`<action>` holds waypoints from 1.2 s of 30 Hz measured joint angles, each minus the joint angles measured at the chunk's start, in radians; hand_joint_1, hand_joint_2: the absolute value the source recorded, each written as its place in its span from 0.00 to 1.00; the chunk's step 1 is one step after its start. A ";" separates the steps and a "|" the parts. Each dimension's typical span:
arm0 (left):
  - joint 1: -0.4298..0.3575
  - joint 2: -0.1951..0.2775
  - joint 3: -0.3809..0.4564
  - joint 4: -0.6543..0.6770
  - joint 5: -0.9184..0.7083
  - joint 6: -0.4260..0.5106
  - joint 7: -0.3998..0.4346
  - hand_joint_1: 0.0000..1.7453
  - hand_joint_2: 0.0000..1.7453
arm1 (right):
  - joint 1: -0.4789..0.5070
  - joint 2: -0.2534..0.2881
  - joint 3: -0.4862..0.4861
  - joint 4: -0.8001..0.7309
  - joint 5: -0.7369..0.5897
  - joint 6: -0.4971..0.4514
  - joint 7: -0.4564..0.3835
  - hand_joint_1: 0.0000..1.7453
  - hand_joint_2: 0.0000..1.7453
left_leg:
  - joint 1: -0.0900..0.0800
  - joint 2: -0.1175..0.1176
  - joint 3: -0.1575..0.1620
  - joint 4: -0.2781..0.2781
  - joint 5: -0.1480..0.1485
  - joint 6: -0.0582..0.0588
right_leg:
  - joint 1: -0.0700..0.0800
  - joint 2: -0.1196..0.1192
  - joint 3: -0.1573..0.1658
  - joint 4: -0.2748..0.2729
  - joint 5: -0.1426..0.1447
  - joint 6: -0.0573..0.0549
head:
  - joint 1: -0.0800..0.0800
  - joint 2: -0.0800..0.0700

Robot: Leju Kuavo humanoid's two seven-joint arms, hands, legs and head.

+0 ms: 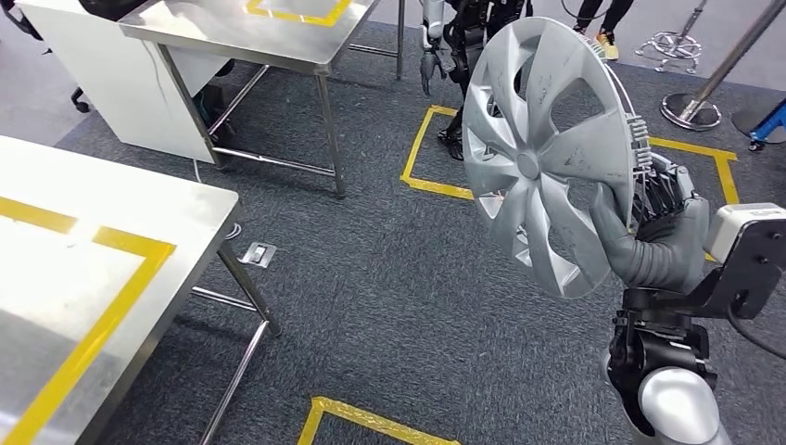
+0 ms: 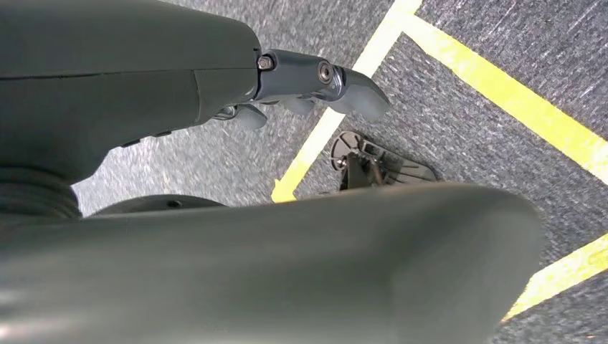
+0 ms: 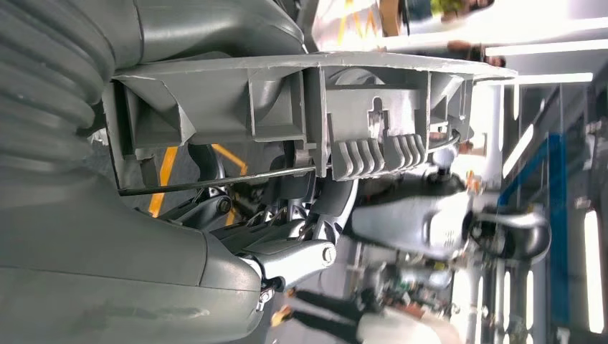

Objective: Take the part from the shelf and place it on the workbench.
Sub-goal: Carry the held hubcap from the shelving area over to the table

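Observation:
The part is a silver wheel cover (image 1: 538, 158) held upright in the air at the right of the head view. My right hand (image 1: 649, 227) grips its lower right rim, thumb across the front face and darker fingers behind. The right wrist view shows the cover's ribbed back rim (image 3: 323, 107) and its wire ring close against my right hand (image 3: 215, 236). The steel workbench (image 1: 176, 199) with yellow tape marks fills the lower left, well apart from the cover. My left hand (image 2: 315, 82) hangs over the carpet, fingers loosely curled with nothing in them.
A second steel table (image 1: 278, 46) stands at the back left beside a white cabinet (image 1: 120, 83). Another humanoid robot (image 1: 459, 46) stands behind the cover inside a yellow floor square (image 1: 422, 153). Stanchion bases (image 1: 690, 107) sit at the back right. Grey carpet lies between the tables.

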 joint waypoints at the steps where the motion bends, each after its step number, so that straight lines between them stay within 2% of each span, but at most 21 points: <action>1: 0.000 0.000 0.000 0.000 0.001 0.000 0.003 0.00 0.00 | 0.000 0.000 -0.001 0.000 0.000 0.001 -0.001 1.00 1.00 | -0.002 -0.008 0.001 -0.002 0.003 0.006 | 0.001 -0.007 -0.001 0.001 0.000 0.005 | 0.001 0.000; 2: 0.000 0.000 0.000 0.000 0.002 0.001 0.005 0.00 0.00 | -0.001 0.000 -0.002 -0.001 0.000 0.002 -0.001 1.00 1.00 | -0.001 -0.017 -0.002 -0.003 0.006 0.012 | 0.000 -0.011 -0.002 0.002 0.000 0.011 | 0.003 0.000; 4: 0.001 -0.001 0.000 0.000 0.003 -0.001 0.009 0.00 0.00 | -0.001 0.000 -0.002 -0.002 0.001 0.003 -0.003 1.00 1.00 | 0.004 -0.033 -0.002 -0.007 0.012 0.023 | -0.004 0.005 -0.018 0.030 -0.021 0.022 | 0.008 0.000; 5: 0.001 -0.001 0.000 0.000 0.003 -0.001 0.011 0.00 0.00 | -0.001 0.000 -0.002 -0.002 0.001 0.003 -0.004 1.00 1.00 | 0.006 -0.040 -0.001 -0.008 0.014 0.028 | -0.006 0.021 -0.038 0.072 -0.045 0.027 | 0.013 0.000; 7: 0.000 -0.002 0.001 0.000 0.003 -0.003 0.013 0.00 0.00 | -0.001 -0.001 -0.003 -0.003 0.003 0.005 -0.008 1.00 1.00 | 0.006 -0.058 -0.004 -0.008 0.016 0.032 | -0.009 0.045 -0.098 0.203 -0.102 0.033 | 0.025 0.000; 8: 0.000 -0.002 0.001 0.000 0.002 -0.004 0.013 0.00 0.00 | 0.000 -0.001 -0.003 -0.002 0.003 0.006 -0.009 1.00 1.00 | 0.006 -0.068 -0.004 -0.007 0.016 0.032 | -0.010 0.049 -0.126 0.260 -0.119 0.034 | 0.030 0.000; 9: 0.000 -0.002 0.001 0.000 0.001 -0.004 0.013 0.00 0.00 | 0.002 -0.001 -0.003 -0.002 0.003 0.007 -0.010 1.00 1.00 | 0.005 -0.079 -0.005 -0.006 0.016 0.032 | -0.010 0.051 -0.141 0.288 -0.118 0.033 | 0.033 0.000; 10: 0.001 -0.002 0.001 0.000 -0.001 -0.004 0.012 0.00 0.00 | 0.003 -0.001 -0.003 -0.002 0.003 0.008 -0.010 1.00 1.00 | 0.005 -0.089 -0.004 -0.005 0.016 0.032 | -0.010 0.052 -0.138 0.277 -0.100 0.031 | 0.036 0.000; 11: 0.001 -0.003 0.000 0.000 -0.003 -0.005 0.011 0.00 0.00 | 0.003 -0.001 -0.002 -0.002 0.003 0.009 -0.011 1.00 1.00 | 0.005 -0.099 -0.004 -0.004 0.016 0.032 | -0.010 0.057 -0.118 0.228 -0.067 0.028 | 0.040 0.000; 13: 0.000 -0.002 0.000 0.000 -0.008 -0.005 0.006 0.00 0.00 | 0.000 0.000 -0.002 -0.002 0.003 0.011 -0.013 1.00 1.00 | 0.005 -0.118 -0.007 -0.001 0.017 0.029 | -0.011 0.085 -0.056 0.095 -0.009 0.017 | 0.046 0.000; 15: -0.001 -0.001 0.000 0.000 -0.012 -0.005 0.001 0.00 0.00 | -0.005 0.000 -0.001 -0.002 0.003 0.015 -0.016 1.00 1.00 | 0.006 -0.134 -0.017 0.000 0.022 0.019 | -0.009 0.108 -0.019 0.020 0.005 0.009 | 0.047 0.000; 17: 0.001 0.000 0.000 0.000 -0.014 -0.005 -0.002 0.00 0.00 | -0.008 0.001 0.001 -0.002 0.003 0.018 -0.017 1.00 1.00 | 0.010 -0.149 -0.025 -0.003 0.029 0.004 | -0.007 0.101 -0.013 0.008 0.005 0.002 | 0.047 0.000; 18: 0.003 0.002 0.000 0.000 -0.014 -0.005 -0.003 0.00 0.00 | -0.008 0.002 0.003 -0.002 0.003 0.020 -0.017 1.00 1.00 | 0.010 -0.146 -0.030 -0.002 0.028 -0.001 | -0.007 0.091 -0.011 0.001 0.009 -0.003 | 0.045 0.000; 22: 0.004 0.005 0.000 0.000 -0.014 -0.006 -0.010 0.00 0.00 | -0.011 0.007 0.008 -0.002 0.003 0.024 -0.021 1.00 1.00 | 0.005 -0.082 -0.063 0.061 -0.018 -0.010 | -0.011 0.066 0.001 -0.021 0.020 -0.019 | 0.026 0.000; 25: 0.003 0.005 0.000 0.000 -0.014 -0.007 -0.011 0.00 0.00 | -0.012 0.007 0.009 -0.002 0.003 0.024 -0.021 1.00 1.00 | 0.006 -0.075 -0.074 0.085 -0.030 -0.011 | -0.010 0.063 0.000 -0.021 0.020 -0.020 | 0.025 0.000; 27: 0.002 0.004 0.000 0.000 -0.014 -0.008 -0.014 0.00 0.00 | -0.011 0.007 0.010 -0.002 0.004 0.023 -0.023 1.00 1.00 | 0.007 -0.062 -0.108 0.161 -0.057 -0.013 | -0.009 0.049 -0.003 -0.019 0.019 -0.021 | 0.020 0.000; 29: 0.001 0.004 0.000 0.000 -0.016 -0.007 -0.016 0.00 0.00 | -0.009 0.007 0.010 -0.002 0.005 0.019 -0.024 1.00 1.00 | 0.005 -0.025 -0.071 0.116 -0.035 -0.014 | -0.005 0.019 -0.006 -0.010 0.014 -0.014 | 0.006 0.000; 30: 0.000 0.004 -0.001 0.000 -0.016 -0.006 -0.017 0.00 0.00 | -0.008 0.007 0.010 -0.002 0.006 0.017 -0.024 1.00 1.00 | 0.003 -0.009 -0.043 0.075 -0.018 -0.010 | -0.003 0.003 -0.008 -0.004 0.010 -0.009 | -0.001 0.000; 31: -0.002 0.004 -0.001 0.000 -0.017 -0.006 -0.017 0.00 0.00 | -0.009 0.006 0.010 -0.002 0.006 0.017 -0.024 1.00 1.00 | 0.000 0.002 -0.003 0.007 0.003 -0.005 | 0.000 -0.007 -0.009 0.000 0.008 -0.002 | -0.005 0.000; 34: -0.001 0.003 -0.001 0.000 -0.021 -0.009 -0.016 0.00 0.00 | -0.010 0.006 0.009 -0.002 0.008 0.016 -0.025 1.00 1.00 | -0.001 -0.015 -0.001 -0.002 0.004 0.012 | 0.000 -0.025 -0.014 0.001 0.005 0.014 | 0.000 0.000; 36: 0.000 0.002 -0.004 0.000 -0.024 -0.010 -0.015 0.00 0.00 | -0.010 0.006 0.008 -0.002 0.008 0.017 -0.025 1.00 1.00 | 0.004 -0.031 -0.001 -0.005 0.010 0.021 | -0.004 -0.005 -0.031 0.036 -0.025 0.027 | 0.005 0.000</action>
